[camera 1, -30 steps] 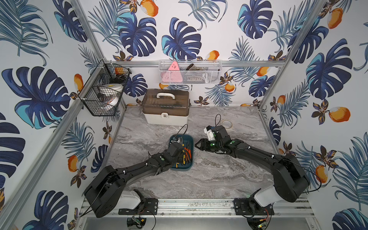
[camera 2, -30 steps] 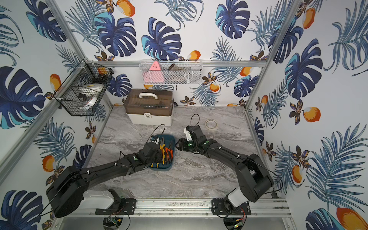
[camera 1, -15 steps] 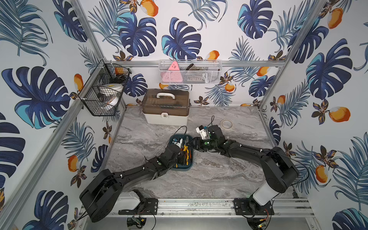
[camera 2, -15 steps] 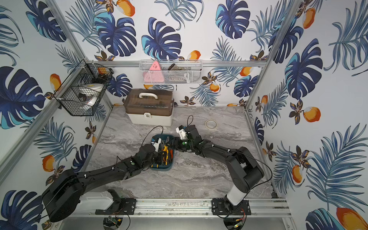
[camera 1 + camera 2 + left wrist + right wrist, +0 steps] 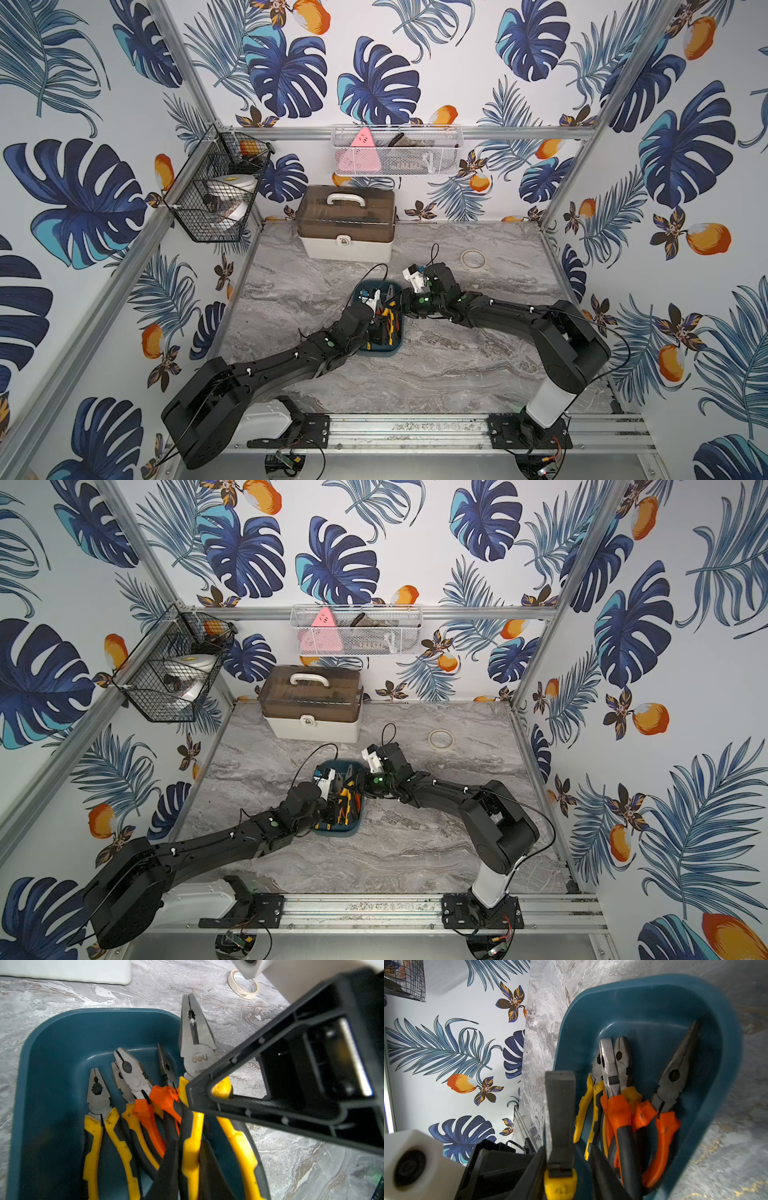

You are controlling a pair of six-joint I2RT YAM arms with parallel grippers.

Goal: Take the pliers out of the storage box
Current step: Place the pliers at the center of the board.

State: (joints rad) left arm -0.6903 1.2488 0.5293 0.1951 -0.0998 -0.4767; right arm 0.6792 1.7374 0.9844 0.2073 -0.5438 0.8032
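Observation:
The storage box [image 5: 380, 352] [image 5: 337, 834] is a shallow teal bin at mid-table, and several pliers [image 5: 133, 1082] [image 5: 618, 1076] lie inside it. One large yellow-and-black pair [image 5: 196, 1043] [image 5: 390, 318] is tilted up, its grey head out over the bin's right rim. My left gripper [image 5: 191, 1167] is shut on one of its yellow handles. My right gripper [image 5: 567, 1145] reaches in from the right and straddles the same pair just below the head. One finger [image 5: 529, 1167] lies against it, while a narrow gap shows on the other side.
A white toolbox with a brown lid [image 5: 347, 232] stands behind the bin. A roll of tape [image 5: 473, 259] [image 5: 243, 987] lies at the back right. A black wire basket [image 5: 216, 195] and a white mesh basket [image 5: 397, 153] hang on the walls.
My right arm has swung left from beside the bin to its right rim, and its jaws have narrowed around the raised pliers. My left gripper has kept its hold.

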